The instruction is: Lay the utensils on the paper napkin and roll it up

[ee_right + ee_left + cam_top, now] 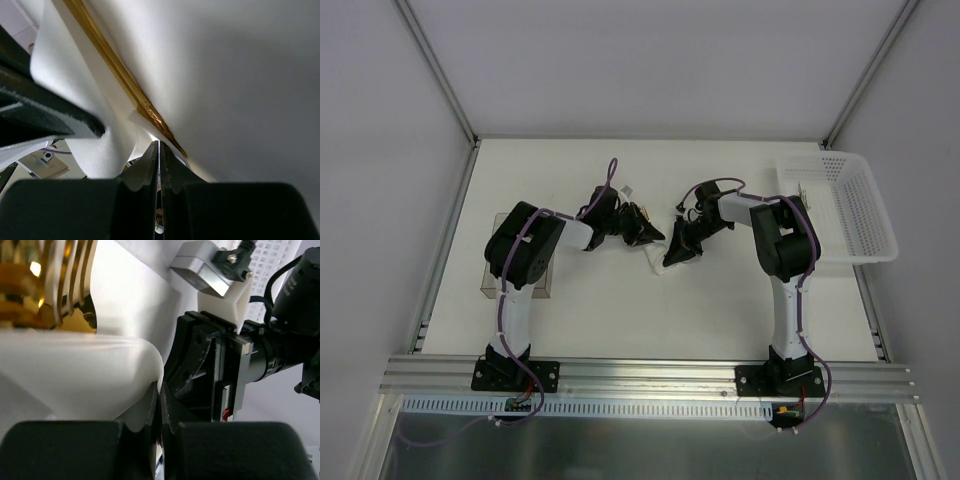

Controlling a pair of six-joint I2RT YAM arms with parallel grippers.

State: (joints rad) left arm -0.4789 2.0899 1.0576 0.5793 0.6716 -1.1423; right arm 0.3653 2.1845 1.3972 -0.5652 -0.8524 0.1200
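the paper napkin [75, 370] is curled up off the middle of the table [620, 320] between the two arms, with the gold utensils [125, 80] inside its fold (fork tines show at the top left of the left wrist view, a slim handle runs along the crease in the right wrist view). the left gripper [157, 407] has its jaws pressed narrow on the napkin's rolled edge, and the right gripper [159, 162] is likewise pinched tight on a thin edge of the sheet. the white perforated basket [850, 205] sits well apart at the far right.
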